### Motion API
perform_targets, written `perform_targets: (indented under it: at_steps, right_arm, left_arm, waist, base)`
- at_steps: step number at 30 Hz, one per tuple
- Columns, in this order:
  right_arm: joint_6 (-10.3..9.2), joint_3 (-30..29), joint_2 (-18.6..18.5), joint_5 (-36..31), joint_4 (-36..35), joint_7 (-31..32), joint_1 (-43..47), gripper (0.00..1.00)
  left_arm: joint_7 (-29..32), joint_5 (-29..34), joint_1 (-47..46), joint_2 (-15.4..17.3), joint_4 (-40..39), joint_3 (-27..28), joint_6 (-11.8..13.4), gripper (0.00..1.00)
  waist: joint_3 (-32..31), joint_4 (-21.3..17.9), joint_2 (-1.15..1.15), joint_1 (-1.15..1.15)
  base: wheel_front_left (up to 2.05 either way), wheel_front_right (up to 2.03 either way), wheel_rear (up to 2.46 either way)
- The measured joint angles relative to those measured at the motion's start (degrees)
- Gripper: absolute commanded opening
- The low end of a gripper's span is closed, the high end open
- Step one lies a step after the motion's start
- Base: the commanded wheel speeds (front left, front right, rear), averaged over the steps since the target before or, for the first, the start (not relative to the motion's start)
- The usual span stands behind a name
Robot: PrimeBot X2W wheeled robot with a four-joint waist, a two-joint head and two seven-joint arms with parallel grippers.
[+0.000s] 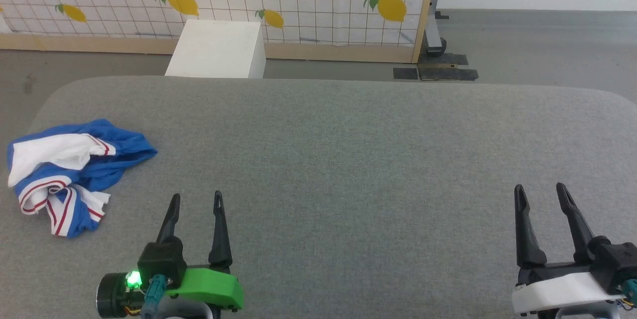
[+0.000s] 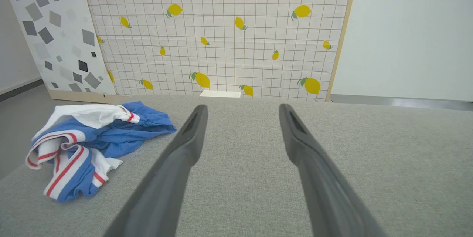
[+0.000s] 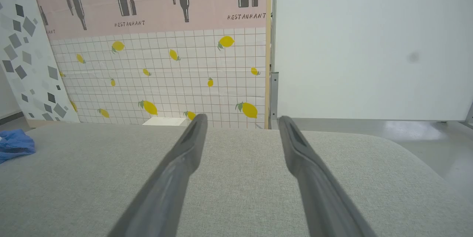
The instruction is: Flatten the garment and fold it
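Observation:
The garment [image 1: 69, 172] lies crumpled in a heap at the left edge of the grey table [image 1: 348, 159]: blue cloth, a white sleeve, red-and-white striped trim. In the left wrist view the garment [image 2: 92, 144] sits to the left of my fingers, and its blue edge [image 3: 14, 144] shows at the far left of the right wrist view. My left gripper [image 1: 196, 199] stands open over bare table, to the right of and nearer than the heap, not touching it. My right gripper [image 1: 540, 192] is open far to the right, holding nothing.
A white box [image 1: 219, 50] stands on the floor beyond the table's far edge. Behind it runs a lemon-patterned screen [image 1: 298, 0] with a wooden frame. The padded table has rounded far corners, and grey floor [image 1: 522, 45] lies beyond it.

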Motion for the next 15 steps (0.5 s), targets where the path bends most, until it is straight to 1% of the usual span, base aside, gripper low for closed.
perform_targets:
  at_steps: [9,15]
  right_arm:
    - [0.0,-0.3,0.0,0.0,-0.1,0.0,0.0,1.0]
    - [0.0,-0.4,0.0,0.0,-0.6,0.0,0.0,1.0]
  left_arm:
    - [0.0,0.0,-0.4,0.0,0.3,0.0,0.0,1.0]
    - [0.0,0.2,-1.4,-0.1,0.5,0.7,0.0,1.0]
  waist:
    - [0.3,1.1,0.0,0.0]
    - [0.8,5.0,0.0,0.0]
  base:
    - [0.0,0.0,0.0]
    - [0.0,0.0,0.0]
